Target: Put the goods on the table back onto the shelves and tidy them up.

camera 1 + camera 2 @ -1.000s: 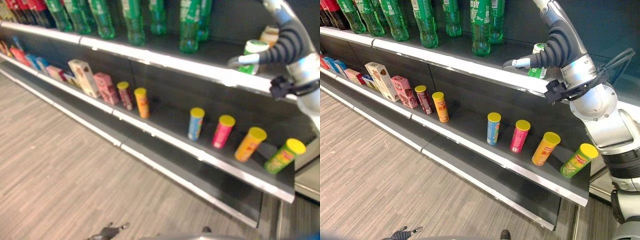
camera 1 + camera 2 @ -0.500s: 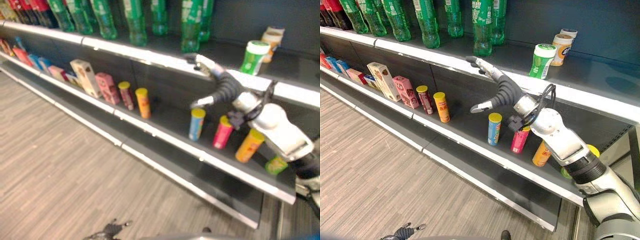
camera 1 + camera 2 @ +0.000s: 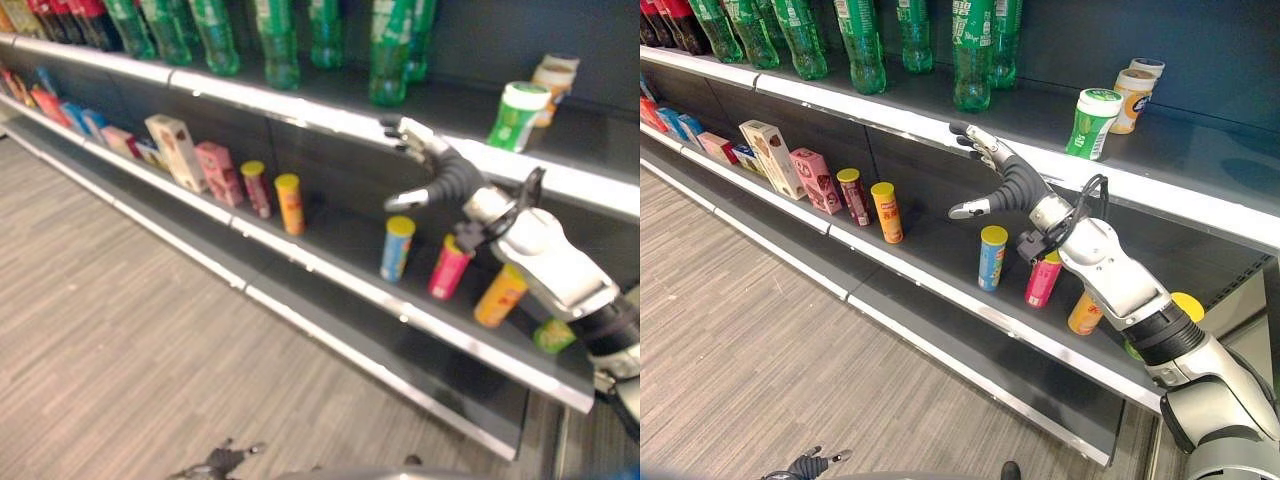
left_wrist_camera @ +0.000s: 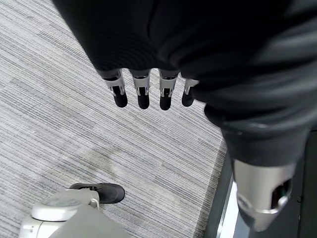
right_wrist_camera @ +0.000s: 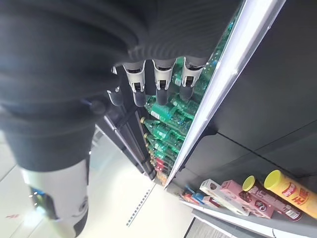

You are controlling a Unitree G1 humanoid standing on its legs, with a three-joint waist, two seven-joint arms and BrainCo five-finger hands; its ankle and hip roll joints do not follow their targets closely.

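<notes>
1. Eye views: right hand (image 3: 998, 180) raised before the upper shelf edge (image 3: 890, 115), fingers straight and spread, thumb apart, holding nothing. Below it on the middle shelf (image 3: 940, 290), upright: blue can (image 3: 991, 258), pink can (image 3: 1043, 279), orange can (image 3: 1086, 313). Farther left: a yellow-orange can (image 3: 886, 212), a dark red can (image 3: 852, 196), pink box (image 3: 816, 181). On the upper shelf: green bottles (image 3: 972, 50), a green tub (image 3: 1088, 123).
2. Left wrist view: left hand (image 4: 148, 89) over grey floor (image 4: 59, 119), fingers straight, empty.
3. Right wrist view: right fingers (image 5: 161, 87) straight, beside the pale shelf edge; bottles beyond.
</notes>
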